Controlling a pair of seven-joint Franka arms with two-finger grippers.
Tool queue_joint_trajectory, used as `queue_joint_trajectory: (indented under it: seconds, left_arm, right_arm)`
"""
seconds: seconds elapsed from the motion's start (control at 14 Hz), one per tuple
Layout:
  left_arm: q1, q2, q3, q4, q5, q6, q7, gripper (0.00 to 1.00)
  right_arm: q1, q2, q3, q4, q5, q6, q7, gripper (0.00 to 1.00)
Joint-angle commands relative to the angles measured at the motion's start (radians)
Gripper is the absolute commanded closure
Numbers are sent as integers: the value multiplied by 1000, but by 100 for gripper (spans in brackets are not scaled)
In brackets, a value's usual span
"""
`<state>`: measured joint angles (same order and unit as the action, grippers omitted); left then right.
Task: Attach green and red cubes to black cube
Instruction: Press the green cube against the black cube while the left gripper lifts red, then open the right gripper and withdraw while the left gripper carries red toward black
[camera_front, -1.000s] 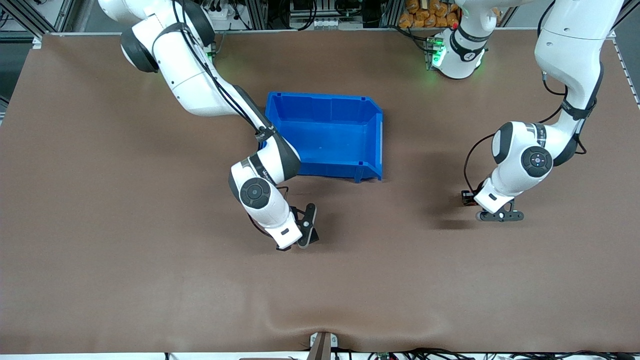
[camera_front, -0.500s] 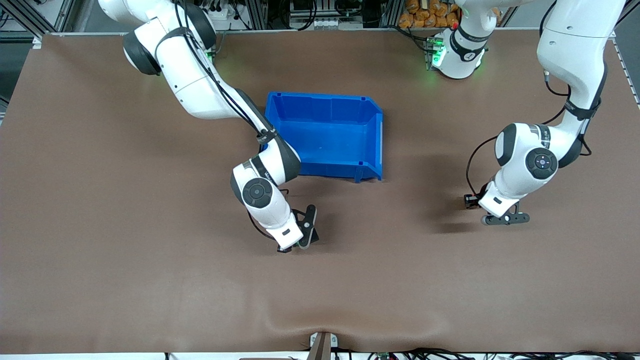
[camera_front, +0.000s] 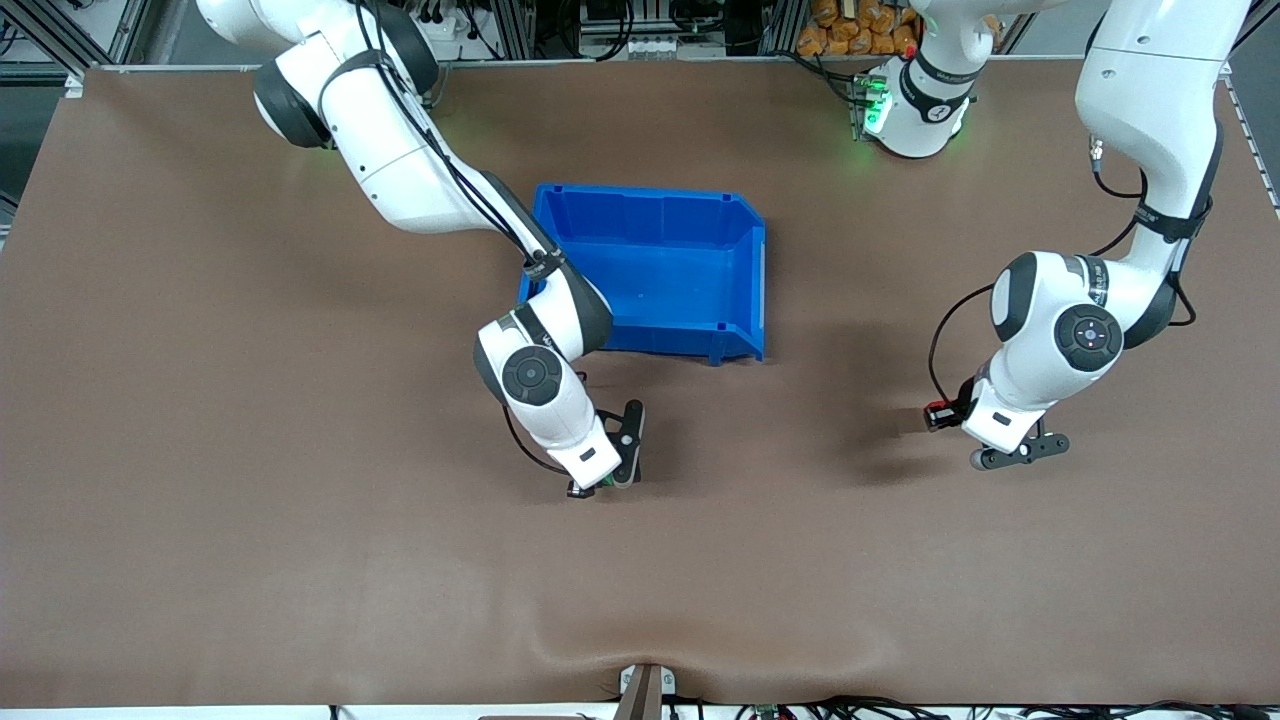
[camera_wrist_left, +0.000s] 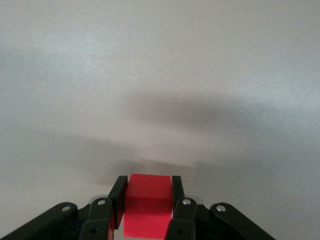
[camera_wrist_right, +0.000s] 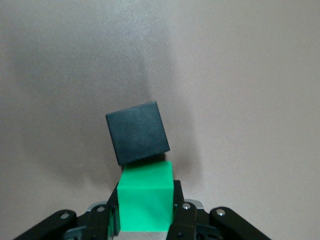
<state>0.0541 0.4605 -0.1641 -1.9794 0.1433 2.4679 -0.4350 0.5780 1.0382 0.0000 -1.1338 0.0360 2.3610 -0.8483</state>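
Note:
My right gripper (camera_front: 612, 478) is over the table in front of the blue bin, nearer to the front camera than it. In the right wrist view it (camera_wrist_right: 145, 195) is shut on the green cube (camera_wrist_right: 145, 202). The black cube (camera_wrist_right: 137, 132) sits tilted against the green cube's outer face, touching it. My left gripper (camera_front: 1020, 455) is low over the table at the left arm's end. In the left wrist view it (camera_wrist_left: 147, 189) is shut on the red cube (camera_wrist_left: 147, 207), with only bare table ahead of it.
An empty blue bin (camera_front: 650, 205) stands mid-table, farther from the front camera than my right gripper. The brown table mat has a raised wrinkle (camera_front: 600, 640) near its front edge.
My right gripper has shifted slightly toward the left arm's end with the green cube. My left gripper has moved a little toward the front edge with the red cube.

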Motion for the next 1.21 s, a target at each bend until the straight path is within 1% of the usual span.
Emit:
queue_joint_trajectory:
  seconds: [0.0, 0.21, 0.43, 0.57, 0.71, 0.86, 1.0, 1.14]
  left_arm:
    - [-8, -16, -12, 1, -13, -23, -108, 99]
    - [-16, -13, -46, -1, -13, -23, -227, 99]
    - [-19, -11, -83, 17, -14, -23, -350, 99]
    - [-20, -5, -112, 46, -14, -23, -468, 99]
    - [-34, 30, -117, 105, -14, -23, -548, 99]
    - [-66, 73, -117, 158, -14, -23, -667, 100]
    - [-105, 124, -117, 235, -14, -26, -830, 100]
    - [-151, 180, -115, 318, -14, -61, -933, 100]
  right_arm:
    - [23, 22, -6, 23, -12, -3, 69, 0]
    - [29, 2, -8, 22, -22, -9, 109, 0]
    - [23, -87, -8, -76, -36, -20, 121, 0]
    - [14, -133, -9, -98, -35, -86, 158, 0]
    - [-9, -171, -11, -100, -33, -147, 207, 0]
    - [-32, -232, -15, -103, -35, -254, 290, 0]
    - [-53, -297, -50, -106, -35, -301, 305, 0]
    - [-53, -361, -128, -109, -35, -335, 307, 0]
